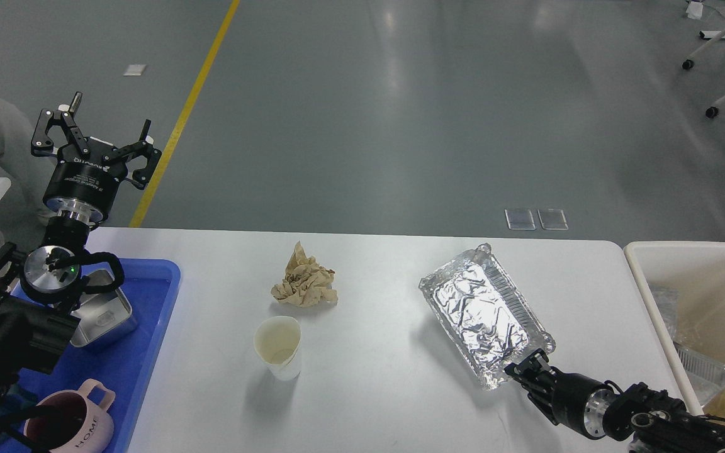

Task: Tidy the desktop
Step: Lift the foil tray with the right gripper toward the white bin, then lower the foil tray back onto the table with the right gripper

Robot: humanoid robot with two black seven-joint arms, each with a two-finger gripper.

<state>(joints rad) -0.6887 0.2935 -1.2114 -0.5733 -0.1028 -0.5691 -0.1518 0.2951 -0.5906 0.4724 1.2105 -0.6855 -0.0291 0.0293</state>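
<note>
The wide white matte worktop (387,402) with rounded corners fills the lower half of the head view, with grey floor beyond its far edge. Near its middle stands a pale paper cup (278,347), upright and open-topped. Just behind the cup lies a crumpled brown paper wad (304,284), apart from it. To the right of the cup lies a rectangular silver foil tray (485,313), set at a slant. The right pincer (524,371) sits at the foil tray's near corner; its fingers are closed on the tray's rim. Left of the cup, a blue plastic tray (155,327) holds a steel lunch box (106,314) and a pink mug (79,421). The left pincer (95,135) hangs raised above the blue tray's far end, fingers spread wide with nothing between them. Far right of the cup, a beige open bin (646,296) adjoins the worktop's edge.
</note>
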